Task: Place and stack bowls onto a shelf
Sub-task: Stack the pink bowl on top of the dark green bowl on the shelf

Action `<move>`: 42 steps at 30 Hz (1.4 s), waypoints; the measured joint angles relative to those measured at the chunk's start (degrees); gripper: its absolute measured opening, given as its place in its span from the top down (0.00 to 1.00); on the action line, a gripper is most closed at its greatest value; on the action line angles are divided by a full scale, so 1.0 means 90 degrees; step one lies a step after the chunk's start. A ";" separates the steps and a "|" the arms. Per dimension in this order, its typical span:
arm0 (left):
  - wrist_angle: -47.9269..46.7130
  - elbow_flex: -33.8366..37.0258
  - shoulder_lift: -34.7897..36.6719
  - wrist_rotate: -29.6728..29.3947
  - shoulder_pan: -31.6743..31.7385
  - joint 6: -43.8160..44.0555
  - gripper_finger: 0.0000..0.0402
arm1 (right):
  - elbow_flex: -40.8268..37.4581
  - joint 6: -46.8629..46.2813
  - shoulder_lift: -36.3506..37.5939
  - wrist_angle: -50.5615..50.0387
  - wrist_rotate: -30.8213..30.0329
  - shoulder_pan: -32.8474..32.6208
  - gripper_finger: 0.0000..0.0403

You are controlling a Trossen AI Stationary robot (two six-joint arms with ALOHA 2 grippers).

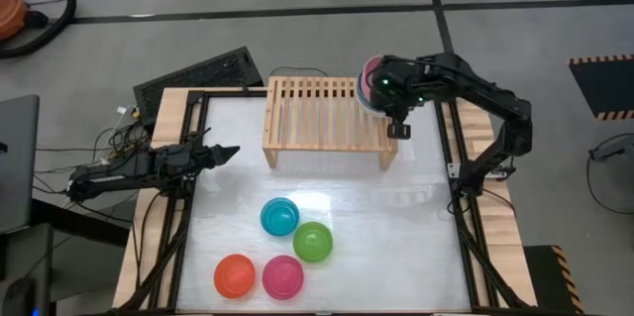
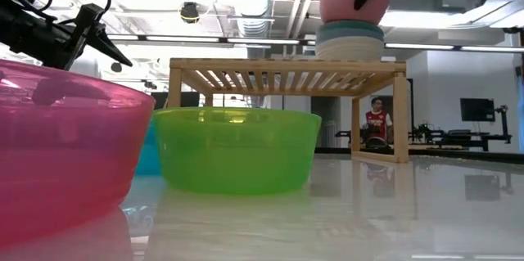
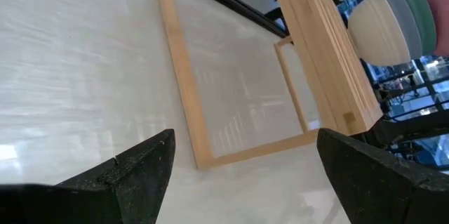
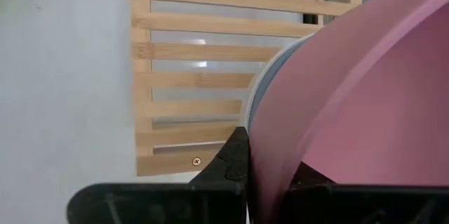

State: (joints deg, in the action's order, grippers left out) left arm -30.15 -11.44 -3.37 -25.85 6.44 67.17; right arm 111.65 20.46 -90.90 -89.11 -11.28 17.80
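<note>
The light-wood shelf (image 1: 327,123) stands at the table's far middle. On its right end sits a stack of larger bowls (image 2: 350,40), white lowest, then slate blue and teal. The pale pink bowl (image 2: 342,3) tops the stack, with my right gripper (image 1: 378,83) shut on it. On the table's near half rest the cyan (image 1: 279,216), lime green (image 1: 312,241), red-orange (image 1: 235,275) and magenta (image 1: 282,276) small bowls, each upright on its base. My left gripper (image 1: 230,151) hovers open at the table's left side, touching nothing. My right gripper pinches the pale pink bowl's wall at its rim (image 4: 263,147), on the near side, with one finger (image 4: 235,157) outside and the other inside the hollow. The fingers come from above, pointing down. The bowl sits upright, nested on the stack's top; whether it rests fully I cannot tell.
The shelf's left and middle slats (image 1: 302,108) are bare. A dark keyboard-like slab (image 1: 198,76) lies beyond the table's far left corner. The table's right half (image 1: 416,227) has open room. A person (image 2: 376,122) shows far off in the room behind.
</note>
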 joint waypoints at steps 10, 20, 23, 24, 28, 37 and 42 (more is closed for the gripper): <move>0.0000 0.0000 0.0002 -0.0002 0.0002 0.0018 0.17 | 0.0004 0.0242 -0.0155 -0.0108 0.0098 0.0429 0.94; 0.0000 0.0000 0.0001 -0.0005 0.0000 0.0018 0.17 | 0.0004 0.0278 -0.0141 -0.0109 0.0409 0.0682 0.94; 0.0000 0.0000 0.0002 -0.0005 0.0002 0.0018 0.17 | 0.0004 0.0297 -0.0130 -0.0110 0.0443 0.0673 0.94; 0.0000 0.0000 0.0000 -0.0005 0.0002 0.0018 0.17 | 0.0004 0.0325 -0.0130 -0.0108 0.0448 0.0678 0.94; 0.0000 0.0000 0.0000 -0.0005 0.0000 0.0018 0.17 | 0.0004 0.0398 -0.0145 -0.0102 0.0446 0.0729 0.94; 0.0000 0.0000 0.0001 -0.0010 0.0000 0.0016 0.17 | 0.0004 0.0545 -0.0361 -0.0097 0.0666 0.0833 0.94; 0.0002 0.0000 0.0002 -0.0043 0.0000 0.0016 0.17 | 0.0004 0.0582 -0.0397 -0.0095 0.0611 0.0857 0.94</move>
State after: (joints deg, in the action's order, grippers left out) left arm -30.13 -11.44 -3.36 -26.23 6.44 67.31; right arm 111.68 25.70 -94.48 -89.97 -5.78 25.52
